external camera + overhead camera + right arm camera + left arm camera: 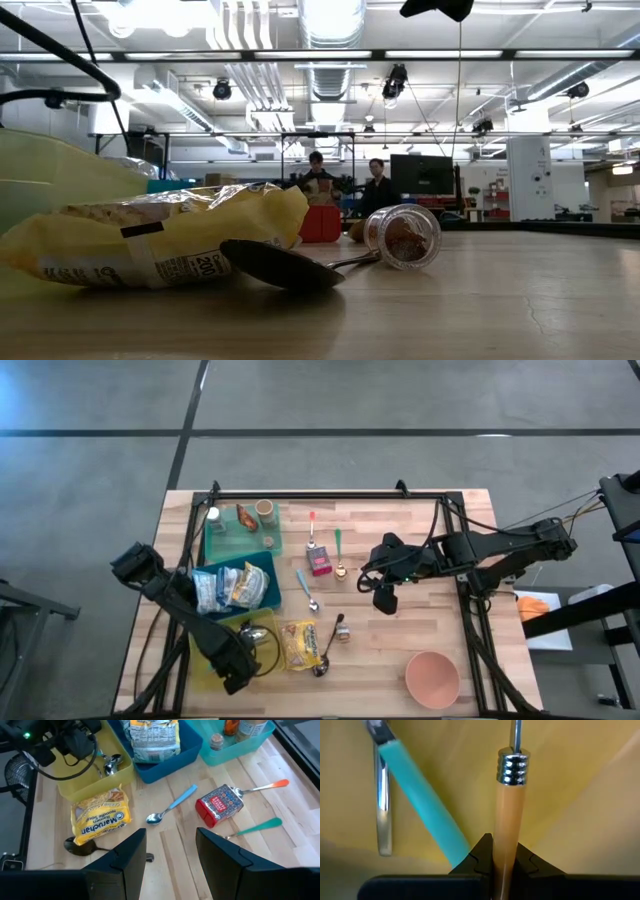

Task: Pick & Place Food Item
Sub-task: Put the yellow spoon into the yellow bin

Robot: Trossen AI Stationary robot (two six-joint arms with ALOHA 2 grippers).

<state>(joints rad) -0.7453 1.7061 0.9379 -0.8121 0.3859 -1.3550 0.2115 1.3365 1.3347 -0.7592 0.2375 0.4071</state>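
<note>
— Left gripper (502, 857)?
— Down inside the yellow bin (203, 663), clamped tight on an amber utensil handle (507, 820) with a ribbed chrome collar. Handle straight out ahead of the fingers, a teal handle (422, 795) slanting just beside it. No food in that grip.
— And the right gripper (170, 845)?
— High over the middle of the table, partly open, nothing between the fingers.
— Food item, then?
— Most likely the yellow noodle packet (101, 818), flat on the bare wood, just outside the bin on the side toward the table's middle, with a dark spoon (82, 846) at its near edge. Long axis across the table's depth, roughly parallel to the bin wall. Much nearer the left gripper; well apart from the right, and below it.
— Any writing?
— "Maruchan Ramen Noodle Soup" across the packet, plain in the right wrist view. Red packet (220, 804) printed too, but too small to read.
</note>
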